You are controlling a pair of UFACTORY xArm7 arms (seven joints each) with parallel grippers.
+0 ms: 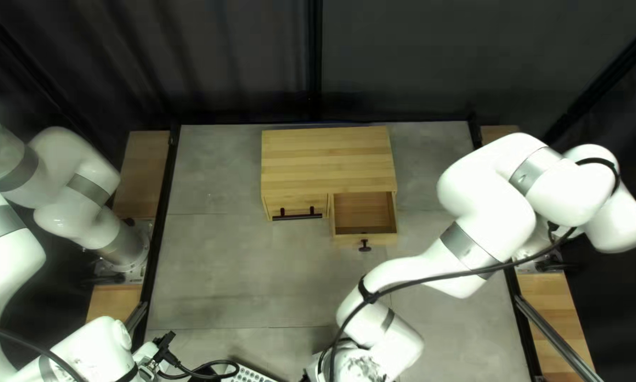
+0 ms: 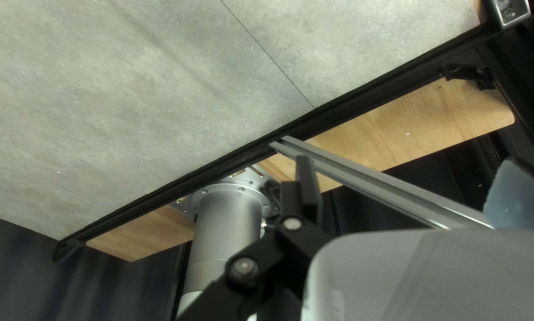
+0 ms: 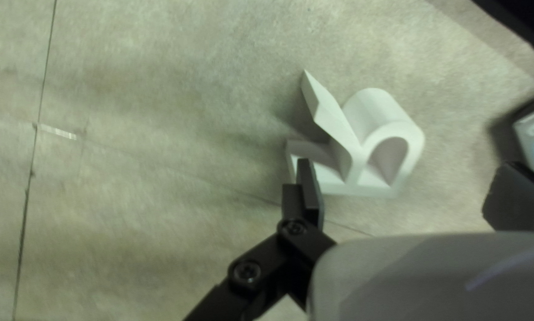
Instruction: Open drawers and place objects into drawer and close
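White plastic-looking looped piece (image 3: pixel 381 110) lay on the grey table (image 3: pixel 160 71), just ahead of the right gripper (image 3: pixel 406 169), whose fingers stood wide apart, gripping nothing. Farther off, the wooden chest (image 1: pixel 325 159) had its right-hand drawer (image 1: pixel 364 212) pulled out. Beside the left arm's base (image 2: pixel 228 220), the left gripper (image 2: pixel 408 172) was spread wide too, holding nothing.

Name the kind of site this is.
Probably a robotics lab cell: white jointed robot arms flanking a grey rectangular table, dark cloth curtain behind, pale wooden drawer cabinet on top.
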